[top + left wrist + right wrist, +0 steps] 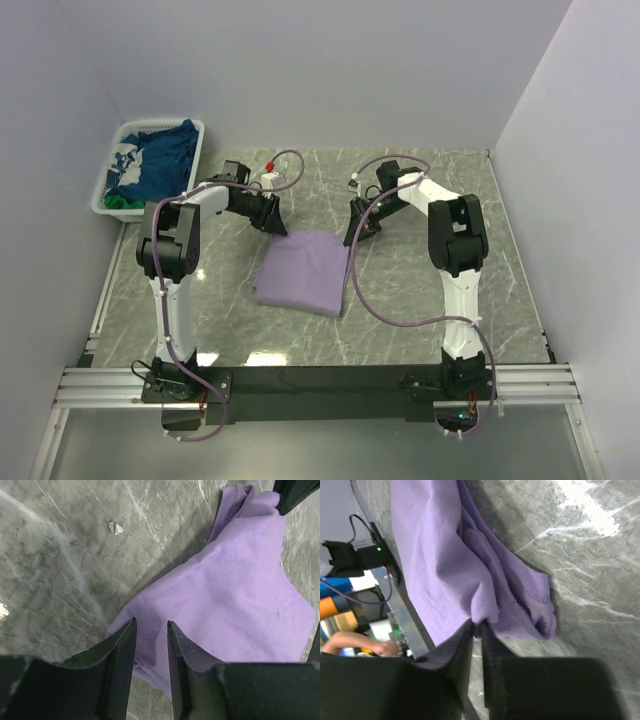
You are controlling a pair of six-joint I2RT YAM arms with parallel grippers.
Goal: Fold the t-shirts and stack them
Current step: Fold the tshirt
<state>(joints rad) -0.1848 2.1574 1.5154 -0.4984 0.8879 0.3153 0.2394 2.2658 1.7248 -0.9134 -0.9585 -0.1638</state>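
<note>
T-shirt (305,272), lavender-purple cloth, lies folded mid-table on grey marble table (450,200). Left gripper (150,627) at far-left corner, jaws narrowly apart over cloth edge. Right gripper (477,625) jaws pinch far-right fold.

Bright, even light from overhead here. Glare streaks across the marble tabletop (580,580) in my right wrist cam, there's a dark shadow along the lavender t-shirt (235,610), and my right fingers look blurry up close.
</note>
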